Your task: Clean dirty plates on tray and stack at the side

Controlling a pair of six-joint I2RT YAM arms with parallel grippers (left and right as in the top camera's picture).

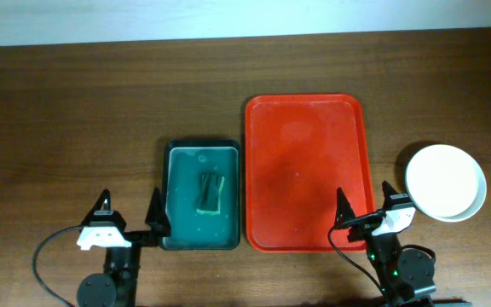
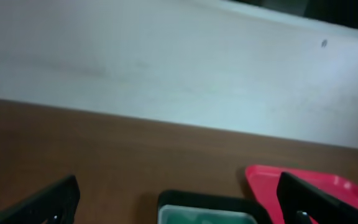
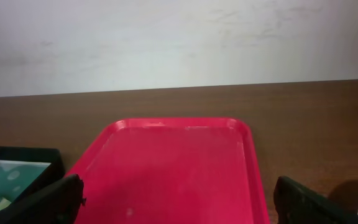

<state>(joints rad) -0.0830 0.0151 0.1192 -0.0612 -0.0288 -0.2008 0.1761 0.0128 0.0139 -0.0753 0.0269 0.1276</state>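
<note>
Round shallow white plates [image 1: 446,182] are stacked on the brown wooden table [image 1: 75,102] just right of the bright red rectangular plastic tray [image 1: 305,170], clear of its rim; the count can't be told from above. No smears are seen on the top plate. Nothing is left on the tray, so the task is judged done. The sponge [image 1: 210,191] is left in the dark green plastic basin [image 1: 201,143], beside the tray's left edge, presumably kept within reach for wiping. Left gripper [image 1: 129,211] and right gripper [image 1: 365,203] are held at the near edge, jaws spread wide, nothing gripped.
</note>
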